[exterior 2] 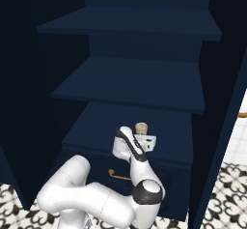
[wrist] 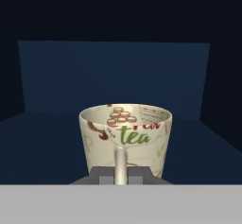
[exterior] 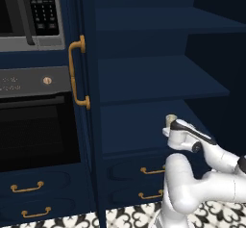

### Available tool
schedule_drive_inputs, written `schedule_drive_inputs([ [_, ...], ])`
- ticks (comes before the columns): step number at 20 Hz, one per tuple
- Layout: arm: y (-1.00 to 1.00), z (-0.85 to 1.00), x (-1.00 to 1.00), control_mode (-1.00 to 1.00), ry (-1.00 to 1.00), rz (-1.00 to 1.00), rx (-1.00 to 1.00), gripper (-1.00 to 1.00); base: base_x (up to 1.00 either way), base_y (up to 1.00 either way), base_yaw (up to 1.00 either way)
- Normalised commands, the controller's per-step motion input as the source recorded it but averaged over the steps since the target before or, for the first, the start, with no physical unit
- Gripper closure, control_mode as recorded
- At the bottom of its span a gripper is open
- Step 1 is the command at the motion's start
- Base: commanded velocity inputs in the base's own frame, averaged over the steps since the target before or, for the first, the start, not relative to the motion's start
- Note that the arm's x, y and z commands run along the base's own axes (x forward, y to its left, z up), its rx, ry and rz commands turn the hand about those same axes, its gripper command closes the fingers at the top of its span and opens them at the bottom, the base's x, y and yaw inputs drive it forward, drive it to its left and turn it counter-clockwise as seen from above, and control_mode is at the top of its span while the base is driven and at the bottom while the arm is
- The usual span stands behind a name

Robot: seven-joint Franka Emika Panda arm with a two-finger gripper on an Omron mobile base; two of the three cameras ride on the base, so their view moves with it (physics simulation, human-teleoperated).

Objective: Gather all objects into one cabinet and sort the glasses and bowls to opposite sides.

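Note:
A small cream mug (wrist: 125,133) with green "tea" lettering, one of the glasses, stands upright in front of the hand camera. Its handle runs down between my gripper (wrist: 121,173) fingertips, which are shut on it. In the left base view the cream mug (exterior: 169,120) pokes up just past my gripper (exterior: 170,129), over the front of the lowest open shelf (exterior: 139,126) of a tall navy unit. From the right, the mug (exterior 2: 141,127) sits above my gripper (exterior 2: 146,137) at that shelf's front edge (exterior 2: 125,148). Whether the mug touches the shelf I cannot tell. The bowls and the wall-hung cabinet are out of view.
The tall unit has two more bare shelves (exterior: 153,75) above. Its open door carries a brass handle (exterior: 77,73). To the left are an oven (exterior: 33,126) and a microwave (exterior: 29,15). Drawers with brass pulls (exterior: 153,170) sit under the shelf, above a patterned floor (exterior: 134,217).

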Motion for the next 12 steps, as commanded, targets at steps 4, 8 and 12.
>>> schedule_drive_inputs([
  [4, 0.0, 0.23, -0.53, -1.0, 0.0, -0.16, -0.04, 1.0, 0.0, 0.0, 0.0],
  [8, 0.0, 0.35, -0.46, -1.0, 0.03, -0.17, -0.05, 1.0, 0.0, 0.0, 0.0],
  [12, 0.0, 0.42, -0.41, -1.0, 0.07, -0.17, -0.07, 1.0, 0.0, 0.0, 0.0],
])
